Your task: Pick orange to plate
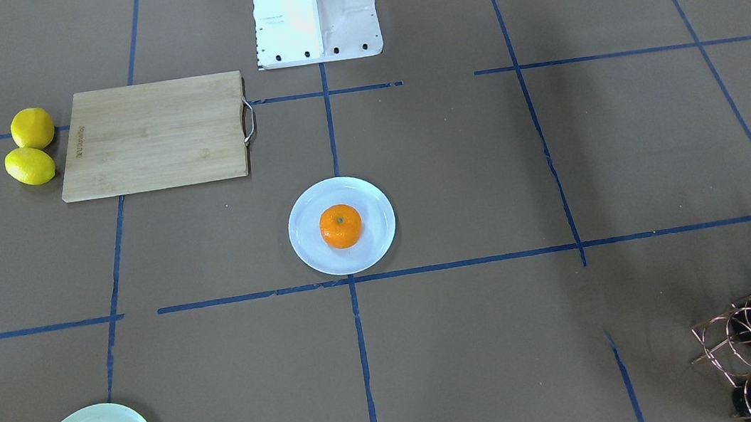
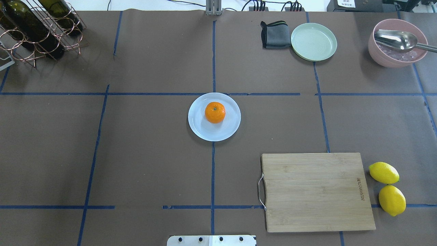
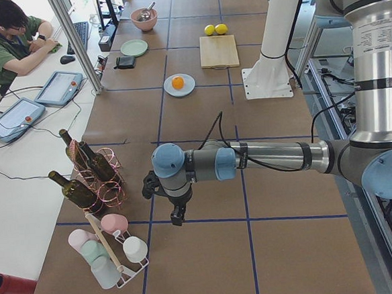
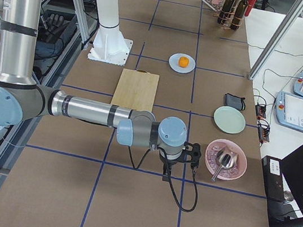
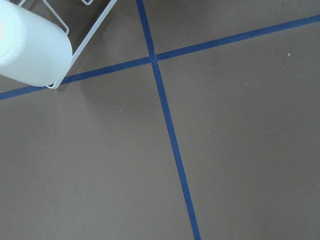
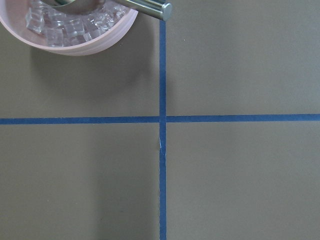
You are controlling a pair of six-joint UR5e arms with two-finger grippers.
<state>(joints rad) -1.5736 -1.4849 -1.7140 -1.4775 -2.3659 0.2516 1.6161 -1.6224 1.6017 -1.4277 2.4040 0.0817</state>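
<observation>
**Task object.** The orange [image 2: 215,112] is found resting on the plate [image 2: 201,131], stem dimple up, within the raised rim and a little toward the rim farthest from the robot. The plate is located at the middle of the table [image 2: 136,153], on a crossing of blue tape lines. Nothing is seen touching the orange apart from the plate.

**End effectors.** The left gripper [image 3: 177,215] is held high over the table's left end, near the bottle rack [image 3: 93,174]. The right gripper [image 4: 167,172] is held high over the right end, just beside the pink bowl [image 4: 225,159]. Both are well apart from the plate. Each is shown only in a side view, and the wrist cameras show mostly tape and table surface. The fingers of both are apart. Nothing is seen carried by either.

**Other items.** The two lemons [image 2: 384,172] lie beside the cutting board [image 2: 317,191] near the right edge. The green plate [image 2: 313,41] is set at the far edge.

**Assessment.** The placement step is judged complete, with the fruit seated and both arms clear. No further grasp is judged necessary. What is called for next is only confirmation that the orange sits steady.
</observation>
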